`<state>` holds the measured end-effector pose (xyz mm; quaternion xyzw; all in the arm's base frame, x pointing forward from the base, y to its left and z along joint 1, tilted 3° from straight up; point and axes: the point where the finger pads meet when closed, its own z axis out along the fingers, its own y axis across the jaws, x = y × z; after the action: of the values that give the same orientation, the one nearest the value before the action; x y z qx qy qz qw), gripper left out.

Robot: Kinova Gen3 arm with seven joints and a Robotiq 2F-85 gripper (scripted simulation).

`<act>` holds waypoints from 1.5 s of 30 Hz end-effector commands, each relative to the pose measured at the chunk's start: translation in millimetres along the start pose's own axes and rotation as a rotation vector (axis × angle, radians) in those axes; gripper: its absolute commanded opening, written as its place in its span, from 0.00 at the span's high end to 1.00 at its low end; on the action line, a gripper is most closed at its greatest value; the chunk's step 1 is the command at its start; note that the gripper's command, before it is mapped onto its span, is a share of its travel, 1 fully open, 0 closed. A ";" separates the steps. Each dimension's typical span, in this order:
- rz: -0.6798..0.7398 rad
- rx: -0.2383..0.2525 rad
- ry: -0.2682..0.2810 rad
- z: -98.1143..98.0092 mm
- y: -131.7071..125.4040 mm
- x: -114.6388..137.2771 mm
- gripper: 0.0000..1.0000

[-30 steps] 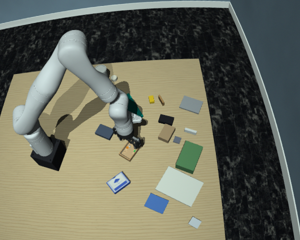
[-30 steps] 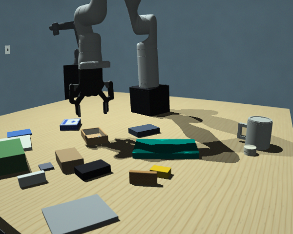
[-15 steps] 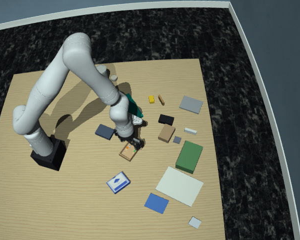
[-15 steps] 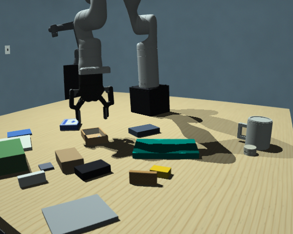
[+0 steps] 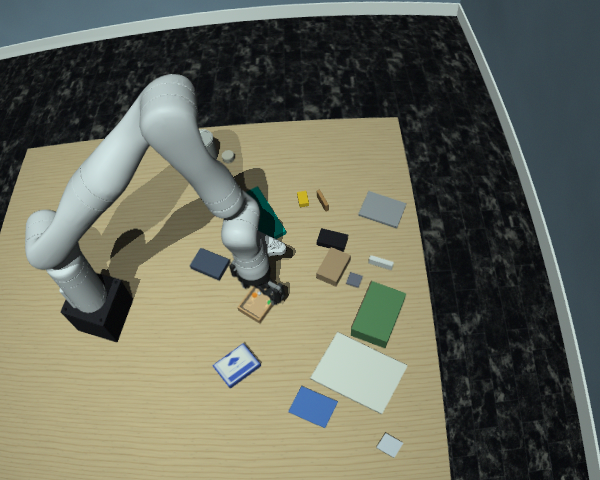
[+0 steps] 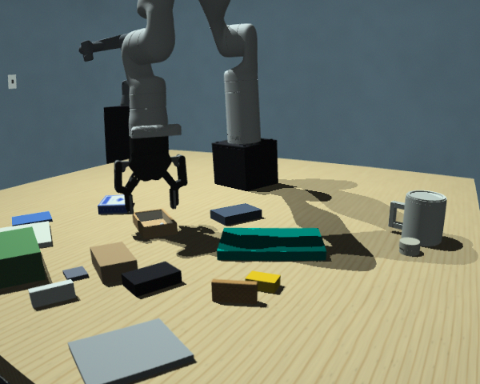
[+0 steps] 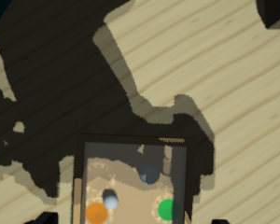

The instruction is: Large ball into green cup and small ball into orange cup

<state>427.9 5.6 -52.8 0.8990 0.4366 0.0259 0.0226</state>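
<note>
The covered wooden puzzle [image 5: 252, 312] [image 6: 155, 227] [image 7: 80, 187] lies flat on the table. In the wrist view, the large ball sits in shadow near the middle of the puzzle, above the green cup [image 7: 168, 209]. The small ball rests just beside the orange cup [image 7: 96, 213], at its upper right. My gripper [image 5: 270, 292] [image 6: 151, 206] [image 7: 133, 219] is open and empty. It hangs a little above the puzzle, fingers pointing down, with only the fingertips showing at the bottom edge of the wrist view.
A teal block [image 5: 267, 212] [image 6: 271, 243] and a navy box [image 5: 210, 263] [image 6: 236, 214] lie close by. A blue-white box [image 5: 236, 364] [image 6: 112, 203], tan box [image 5: 333, 266] [image 6: 112, 257], black box [image 6: 151, 278], green box [image 5: 378, 313] and grey mug [image 6: 424, 217] stand around.
</note>
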 end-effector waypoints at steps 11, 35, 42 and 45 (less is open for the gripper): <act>0.003 0.006 -0.007 18.9 -1.4 -3.2 0.08; 0.003 0.006 -0.007 23.0 -1.5 -3.3 0.08; 0.003 0.006 -0.007 23.0 -1.5 -3.3 0.08; 0.003 0.006 -0.007 23.0 -1.5 -3.3 0.08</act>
<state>425.7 3.5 -76.6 0.8997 0.4354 0.0208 0.0210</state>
